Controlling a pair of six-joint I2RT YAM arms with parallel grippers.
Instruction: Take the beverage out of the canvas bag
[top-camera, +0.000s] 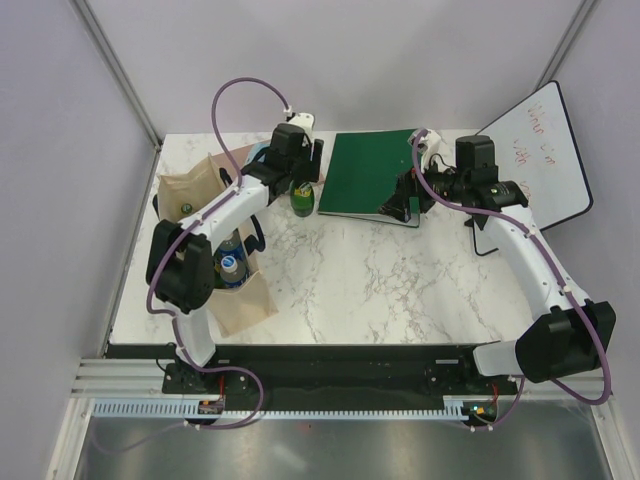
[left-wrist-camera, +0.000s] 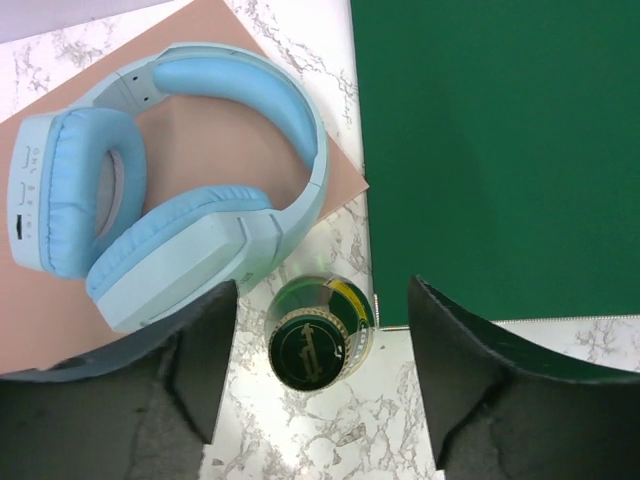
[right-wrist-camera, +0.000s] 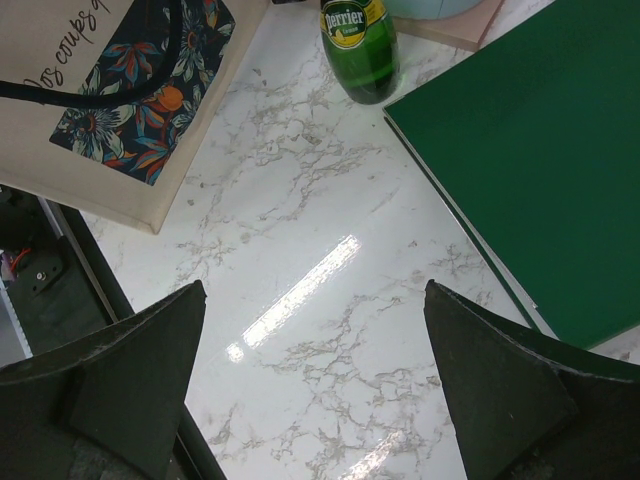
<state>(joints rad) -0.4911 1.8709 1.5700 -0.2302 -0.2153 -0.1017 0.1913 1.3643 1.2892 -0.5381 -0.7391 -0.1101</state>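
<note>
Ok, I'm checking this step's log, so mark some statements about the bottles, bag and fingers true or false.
1. The green bottle stands on the table, outside the bag. True.
2. The left fingers are shut on the green bottle. False: they are open, one on each side of its cap, with gaps.
3. The right fingers hold the binder. False: they are open and empty over the table.
4. A blue-capped bottle sits in the bag. True.
5. The headphones lie on the binder. False: they lie on a brown board beside it.
</note>
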